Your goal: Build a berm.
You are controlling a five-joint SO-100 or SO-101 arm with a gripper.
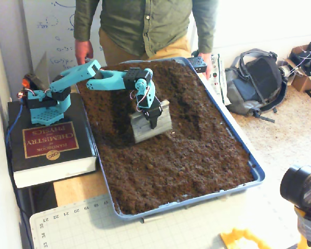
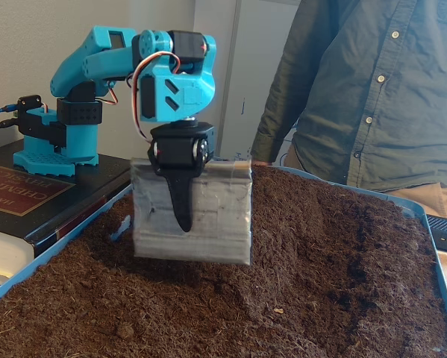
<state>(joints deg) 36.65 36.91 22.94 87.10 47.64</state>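
While the blue tray point(image 1: 238, 150) is holding the soil, the berm point(image 1: 189, 106) is running lengthwise down it, lying just right of the gripper point(image 1: 154, 120) in the higher fixed view. That gripper is pinching a grey blade point(image 2: 193, 220), which is facing broadside and hanging above flatter soil.

turquoise 3D-printed arm point(image 1: 100, 78) stretched out sideways from its base, wrist bent straight down, black gripper point(image 2: 181, 216) pointing down, jaws clamped on a flat grey taped blade point(image 2: 208, 224)
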